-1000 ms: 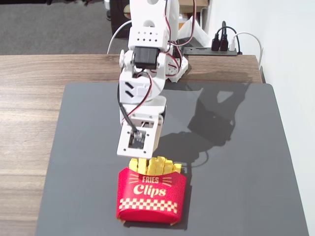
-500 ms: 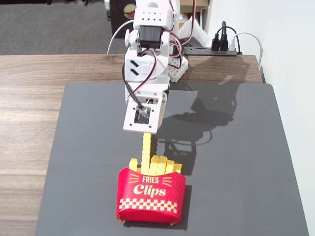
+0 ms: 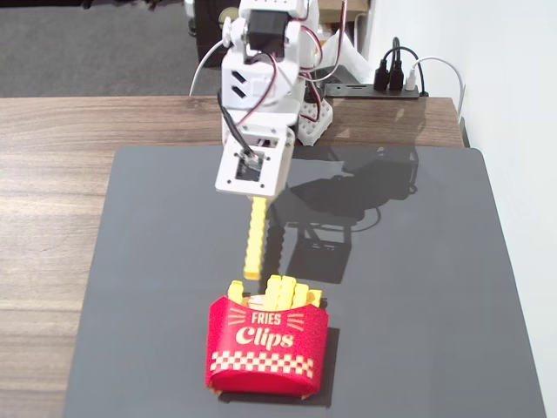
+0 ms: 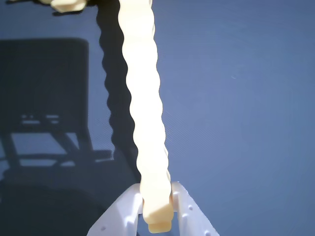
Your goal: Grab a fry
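Note:
My gripper [image 3: 258, 198] is shut on the fry [image 3: 256, 237], a long yellow crinkle-edged stick that sticks out forward from the jaws, its far end close to the carton. In the wrist view the fry [image 4: 143, 108] looks pale and runs from my gripper [image 4: 156, 199] at the bottom edge up to the top, with the white jaws pressed on both its sides. The red "Fries Clips" carton [image 3: 266, 348] lies flat on the dark mat [image 3: 418, 287] below, holding several other yellow fry sticks [image 3: 287, 292].
The dark mat lies on a wooden table [image 3: 52, 174]. A black power strip with plugs and cables [image 3: 392, 83] sits at the back right by the white wall. The arm's shadow falls on the mat right of the fry.

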{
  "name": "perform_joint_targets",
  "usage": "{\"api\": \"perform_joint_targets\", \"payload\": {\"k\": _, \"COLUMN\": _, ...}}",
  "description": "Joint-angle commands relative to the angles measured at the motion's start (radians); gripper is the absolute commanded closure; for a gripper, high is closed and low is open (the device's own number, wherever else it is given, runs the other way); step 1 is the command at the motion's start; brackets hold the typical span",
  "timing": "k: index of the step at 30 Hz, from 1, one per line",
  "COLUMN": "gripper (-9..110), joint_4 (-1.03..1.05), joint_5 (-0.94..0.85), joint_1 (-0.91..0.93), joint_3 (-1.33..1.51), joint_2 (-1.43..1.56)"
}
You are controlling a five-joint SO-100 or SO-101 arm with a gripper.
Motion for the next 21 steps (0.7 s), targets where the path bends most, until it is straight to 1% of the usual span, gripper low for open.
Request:
{"api": "perform_joint_targets", "payload": {"k": 1, "gripper": 101, "joint_4": 0.071, "joint_5": -0.012, "joint_1": 0.011, "joint_3": -0.100, "joint_2": 0.021}}
{"api": "perform_joint_targets", "payload": {"k": 7, "gripper": 101, "joint_4": 0.222, "joint_5": -0.032, "joint_1": 0.014, "joint_3": -0.302, "joint_2": -0.009}}
{"api": "perform_joint_targets", "payload": {"k": 12, "gripper": 101, "joint_4": 0.347, "joint_5": -0.018, "joint_1": -0.037, "joint_3": -0.483, "joint_2": -0.051}}
{"api": "perform_joint_targets", "payload": {"k": 17, "gripper": 101, "joint_4": 0.385, "joint_5": -0.011, "joint_1": -0.060, "joint_3": -0.574, "joint_2": -0.083}}
{"api": "perform_joint_targets", "payload": {"k": 21, "gripper": 101, "joint_4": 0.383, "joint_5": -0.014, "joint_1": -0.064, "joint_3": -0.592, "joint_2": -0.101}}
